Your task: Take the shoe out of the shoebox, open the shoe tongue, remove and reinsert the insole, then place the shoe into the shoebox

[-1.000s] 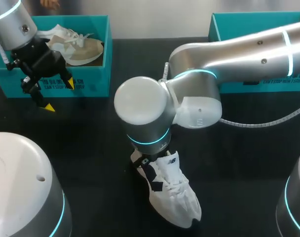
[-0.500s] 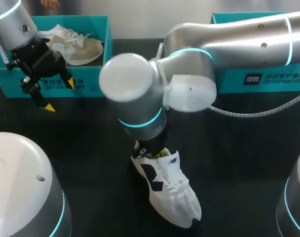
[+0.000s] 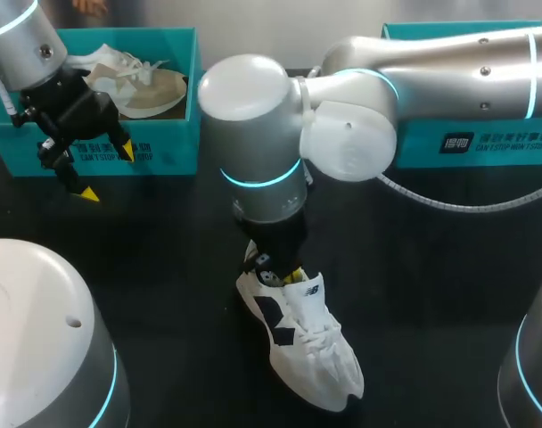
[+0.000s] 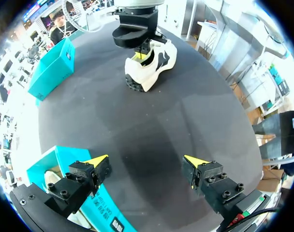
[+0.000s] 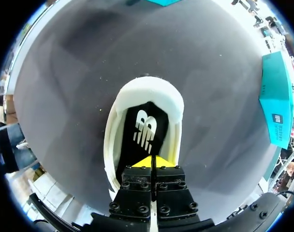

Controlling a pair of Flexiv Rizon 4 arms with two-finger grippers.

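Holding our right gripper (image 5: 155, 163) down in the heel opening of the white lace-up sneaker with navy side panels (image 3: 307, 348). Its yellow tips are pressed together right over the black insole with a white logo (image 5: 144, 130), and we honestly can't tell if anything's pinched. The sneaker sits upright on the black surface (image 3: 164, 267), outside both boxes. Our left gripper (image 3: 108, 172) hangs spread wide in front of the teal cardboard shoebox (image 3: 164, 147), which has a beige sneaker (image 3: 151, 89) in it. A second teal shoebox (image 3: 467, 143) sits behind our right arm (image 3: 449, 71).
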